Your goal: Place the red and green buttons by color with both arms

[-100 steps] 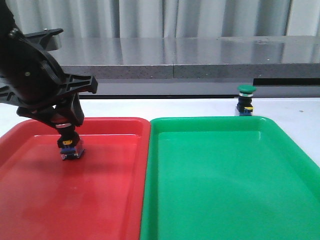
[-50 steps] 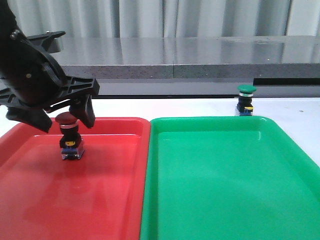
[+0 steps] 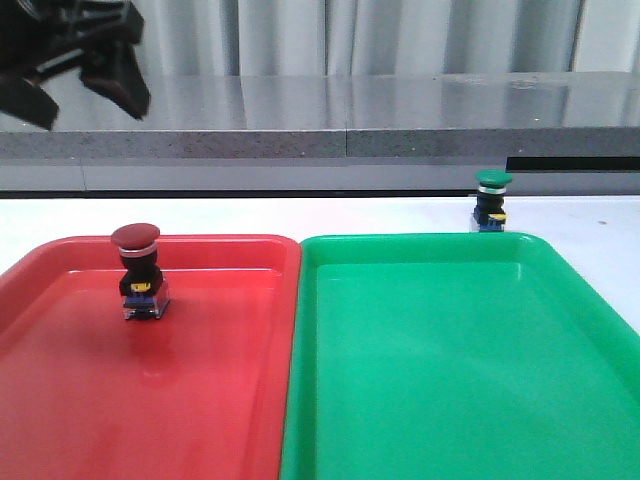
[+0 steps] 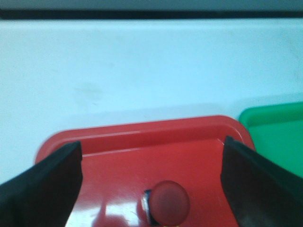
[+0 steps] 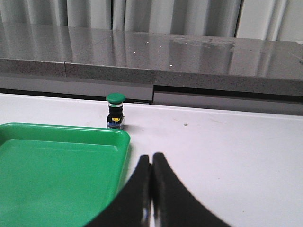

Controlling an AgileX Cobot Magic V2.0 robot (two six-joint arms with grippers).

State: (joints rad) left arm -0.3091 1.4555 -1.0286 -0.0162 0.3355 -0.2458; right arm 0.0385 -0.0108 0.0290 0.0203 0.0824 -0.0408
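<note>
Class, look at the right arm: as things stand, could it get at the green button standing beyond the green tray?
Probably yes: the green button stands upright on bare table past the green tray, nothing between it and the shut right tool.

Left gripper (image 3: 75, 75) was cut off by the front view's upper-left corner, its arm out of frame. In the left wrist view, the red button (image 4: 166, 202) showed only its cap from above, blurred, body hidden beneath. Right gripper (image 5: 151, 165) fingers ran off the frame's lower edge.
</note>
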